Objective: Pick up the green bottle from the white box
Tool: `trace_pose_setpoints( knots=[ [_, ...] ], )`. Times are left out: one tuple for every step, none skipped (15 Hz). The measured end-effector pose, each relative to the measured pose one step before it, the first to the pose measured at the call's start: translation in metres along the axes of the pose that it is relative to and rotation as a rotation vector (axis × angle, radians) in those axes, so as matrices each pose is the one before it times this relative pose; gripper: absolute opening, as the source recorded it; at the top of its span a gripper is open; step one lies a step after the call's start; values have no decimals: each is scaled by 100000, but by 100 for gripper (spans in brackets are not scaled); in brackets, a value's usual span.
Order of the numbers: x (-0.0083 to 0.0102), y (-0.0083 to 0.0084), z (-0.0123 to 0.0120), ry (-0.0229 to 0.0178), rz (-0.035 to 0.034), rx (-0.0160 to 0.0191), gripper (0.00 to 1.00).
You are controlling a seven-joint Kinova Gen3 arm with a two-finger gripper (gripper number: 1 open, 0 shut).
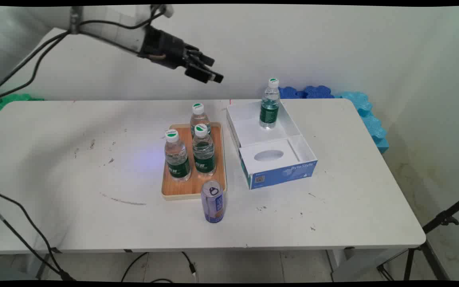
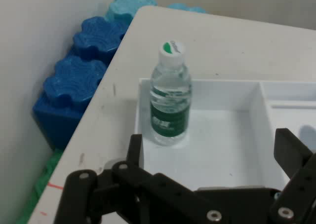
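The gripper [image 1: 207, 71] hangs high above the table's [image 1: 74, 167] far edge, jaws spread, empty. The nearest bottle [image 1: 269, 104] stands upright in the white box [image 1: 249, 131], below and right of it, well apart.

Clear glossy plastic bottle [image 2: 170, 93] in a smooth white cardboard box [image 2: 217, 150]; wooden tray [image 1: 193, 187] matt.

main view: standing above the table's [image 1: 333, 223] near side, looking down across it toward the wall.
hand view: riding on the raised hand, looking down close at the white box's [image 2: 212, 88] far corner.
shared: both are showing the boxed bottle [image 1: 269, 104] [image 2: 170, 95] and blue foam blocks [image 1: 305, 92] [image 2: 74, 81].
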Motion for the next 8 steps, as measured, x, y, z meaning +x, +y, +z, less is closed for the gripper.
trace_pose_setpoints(
  knots=[
    [555, -232, 829, -920, -623, 559, 100],
    [457, -206, 887, -924, -560, 555, 100],
    [421, -212, 1238, -1303, -562, 441, 100],
    [343, -213, 1354, -1274, -472, 302, 100],
    [232, -169, 1212, -1099, -391, 234, 100],
    [132, -95, 812, -724, -236, 81, 100],
    [229, -163, 1455, -1198, -524, 46, 100],
    [169, -128, 1199, -976, -502, -41, 100]
  ],
)
